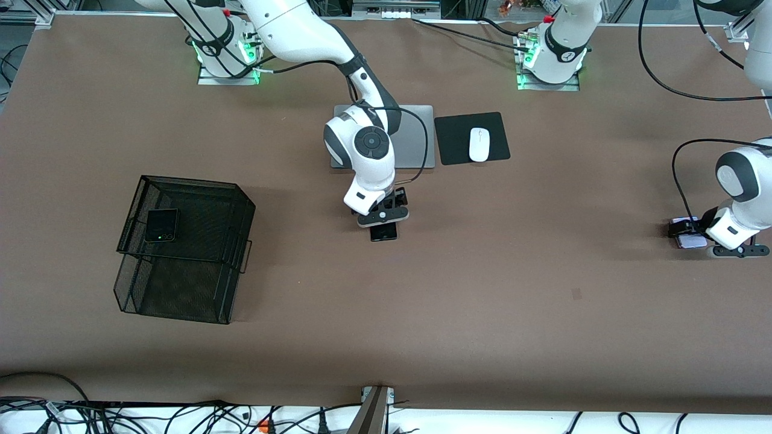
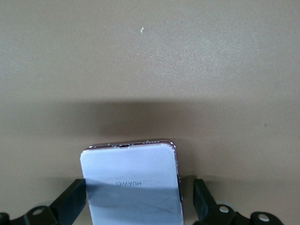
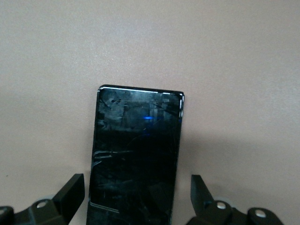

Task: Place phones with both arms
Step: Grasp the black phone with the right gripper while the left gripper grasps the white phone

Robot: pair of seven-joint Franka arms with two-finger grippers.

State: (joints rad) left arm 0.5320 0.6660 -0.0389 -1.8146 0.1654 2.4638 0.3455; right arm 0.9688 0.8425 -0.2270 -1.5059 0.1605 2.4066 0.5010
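A long slim black phone lies flat near the table's middle. My right gripper is low over it and open, with a black finger on each side and a gap to the phone's edges. At the left arm's end, a pale lavender-white phone lies on the table. My left gripper straddles it, open, with its fingers close beside the phone's edges. A squarish black phone with a green dot rests in the black mesh basket.
A grey laptop lies under the right arm's forearm. Beside it is a black mouse pad with a white mouse. The mesh basket stands toward the right arm's end. Cables run along the table's near edge.
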